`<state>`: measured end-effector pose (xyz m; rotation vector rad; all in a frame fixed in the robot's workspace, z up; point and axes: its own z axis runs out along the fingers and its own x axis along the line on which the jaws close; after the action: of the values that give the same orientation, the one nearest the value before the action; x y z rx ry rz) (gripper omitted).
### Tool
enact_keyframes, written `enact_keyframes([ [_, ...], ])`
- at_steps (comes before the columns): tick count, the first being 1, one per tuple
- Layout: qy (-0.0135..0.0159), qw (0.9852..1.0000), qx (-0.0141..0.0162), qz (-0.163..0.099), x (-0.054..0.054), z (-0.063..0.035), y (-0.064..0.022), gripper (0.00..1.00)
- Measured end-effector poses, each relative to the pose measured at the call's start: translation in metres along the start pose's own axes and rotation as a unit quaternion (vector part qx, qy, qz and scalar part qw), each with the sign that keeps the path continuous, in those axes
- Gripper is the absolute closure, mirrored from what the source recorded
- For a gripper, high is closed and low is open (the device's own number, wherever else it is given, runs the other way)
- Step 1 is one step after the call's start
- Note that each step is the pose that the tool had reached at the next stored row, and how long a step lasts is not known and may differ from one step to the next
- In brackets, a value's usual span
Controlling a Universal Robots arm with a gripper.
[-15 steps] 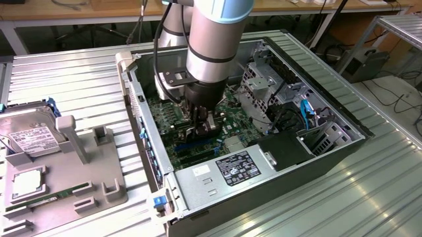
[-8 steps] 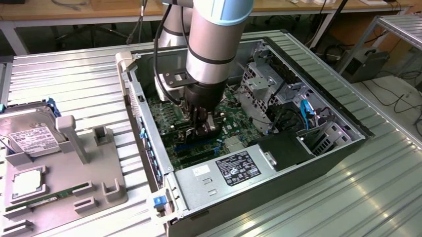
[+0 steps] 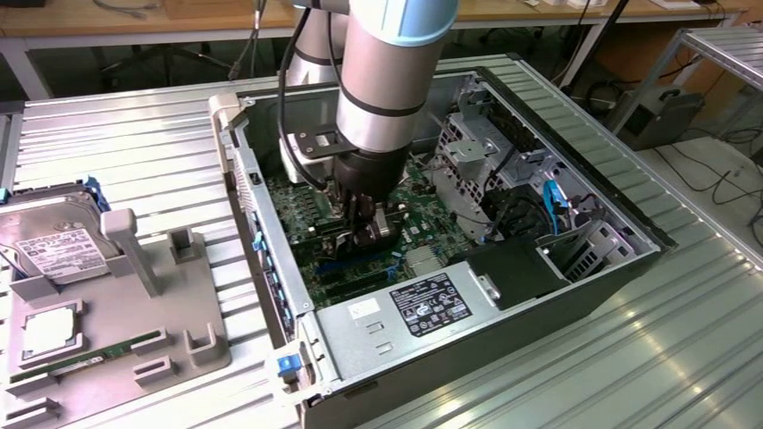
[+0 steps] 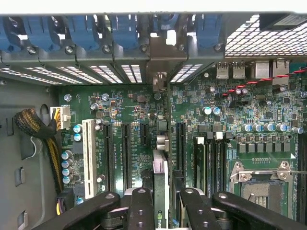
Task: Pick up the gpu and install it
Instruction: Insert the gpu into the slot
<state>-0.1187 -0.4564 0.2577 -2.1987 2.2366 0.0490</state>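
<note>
The open computer case [image 3: 596, 201] lies on its side on the metal table, with the green motherboard [image 4: 129, 108] exposed. My gripper [image 3: 370, 231] reaches down into the case over the board. In the wrist view the gripper [image 4: 162, 203] is shut on the gpu [image 4: 160, 167], a thin black card seen edge-on between the two black fingers [image 4: 140, 208]. The card runs parallel to the long black slots [image 4: 125, 153], and its silver bracket end [image 4: 160, 82] reaches the rear slot openings. Whether the card's edge sits in a slot is hidden.
On the exterior view's left a grey fixture tray [image 3: 179, 331] holds a silver hard drive [image 3: 57, 248], a processor [image 3: 48, 329] and a green memory stick [image 3: 89, 357]. The case also holds a power supply [image 3: 417, 308], a drive cage [image 3: 471, 152], a braided cable bundle [image 4: 36, 127] and the processor socket [image 4: 261, 187].
</note>
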Motion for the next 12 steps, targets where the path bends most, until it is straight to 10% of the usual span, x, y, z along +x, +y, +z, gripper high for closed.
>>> enact_keyframes([
  [12,-0.0006,1.0,0.0,0.0,-0.0001,-0.0047,0.0001,0.66],
])
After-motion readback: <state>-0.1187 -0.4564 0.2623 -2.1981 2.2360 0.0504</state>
